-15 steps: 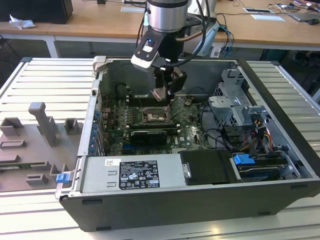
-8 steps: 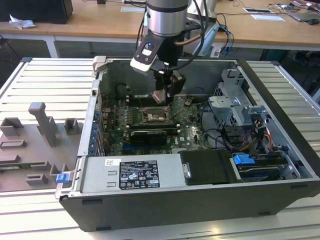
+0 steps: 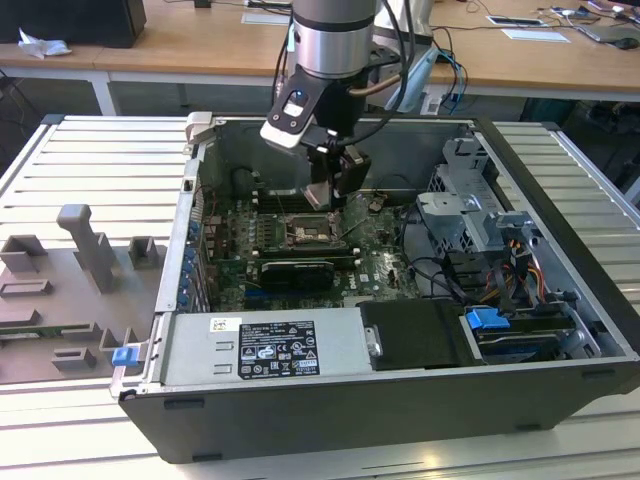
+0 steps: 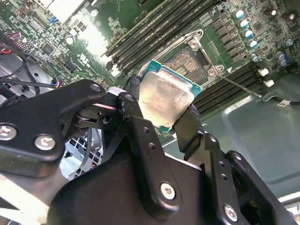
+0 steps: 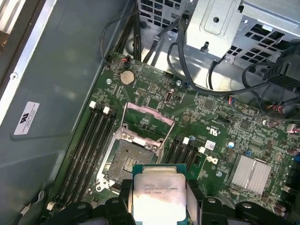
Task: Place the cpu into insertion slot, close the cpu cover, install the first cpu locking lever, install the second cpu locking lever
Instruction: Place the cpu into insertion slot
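My gripper (image 5: 158,199) is shut on the cpu (image 5: 157,193), a flat square chip with a pale metal top, pinched by its two opposite edges. In the second wrist view the cpu (image 4: 166,97) hangs tilted between the black fingers (image 4: 188,125), just above and beside the insertion slot (image 4: 188,60). The insertion slot (image 5: 125,161) is a dark square socket in the green board, bare inside. The cpu cover (image 5: 148,121) stands swung up at the socket's far edge. In the exterior view the gripper (image 3: 325,196) hovers over the insertion slot (image 3: 303,232) inside the open computer case.
Long black memory slots (image 5: 89,140) flank the socket on both sides. A thin metal lever rod (image 4: 240,87) lies beside the socket. A drive cage (image 3: 465,215) with cables fills the case at the exterior view's right, and a power supply (image 3: 265,345) sits at the front. Grey fixtures (image 3: 85,250) stand outside.
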`<state>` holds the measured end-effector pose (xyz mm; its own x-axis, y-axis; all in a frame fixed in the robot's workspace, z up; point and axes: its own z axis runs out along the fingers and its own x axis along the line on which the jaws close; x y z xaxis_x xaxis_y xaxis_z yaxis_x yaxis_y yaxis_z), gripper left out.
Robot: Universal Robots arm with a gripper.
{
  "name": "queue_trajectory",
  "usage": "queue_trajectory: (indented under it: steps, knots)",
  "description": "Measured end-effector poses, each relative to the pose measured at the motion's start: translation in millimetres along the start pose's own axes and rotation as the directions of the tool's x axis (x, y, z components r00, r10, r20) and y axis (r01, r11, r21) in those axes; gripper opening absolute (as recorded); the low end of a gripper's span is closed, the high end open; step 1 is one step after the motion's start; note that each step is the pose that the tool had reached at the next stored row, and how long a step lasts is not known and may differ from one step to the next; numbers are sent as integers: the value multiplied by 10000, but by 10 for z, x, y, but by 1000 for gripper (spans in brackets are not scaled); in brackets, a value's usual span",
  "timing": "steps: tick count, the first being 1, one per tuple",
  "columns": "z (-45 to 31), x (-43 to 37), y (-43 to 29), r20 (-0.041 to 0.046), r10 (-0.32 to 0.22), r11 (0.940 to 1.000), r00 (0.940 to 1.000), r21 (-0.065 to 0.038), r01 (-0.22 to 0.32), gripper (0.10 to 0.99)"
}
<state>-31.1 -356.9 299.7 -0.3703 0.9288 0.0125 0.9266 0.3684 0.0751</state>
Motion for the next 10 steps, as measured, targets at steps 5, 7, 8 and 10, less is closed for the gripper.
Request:
queue_trajectory:
  steps: [5,7,8,10]
  knots:
    - [30,0,-2,0,1,10000,10000,0,-1,541]
    - [37,0,-3,0,2,10000,10000,0,-2,541]
    - [42,-1,-3,0,2,10000,10000,1,-2,541]
    - [48,-1,-4,0,3,10000,10000,0,-3,541]
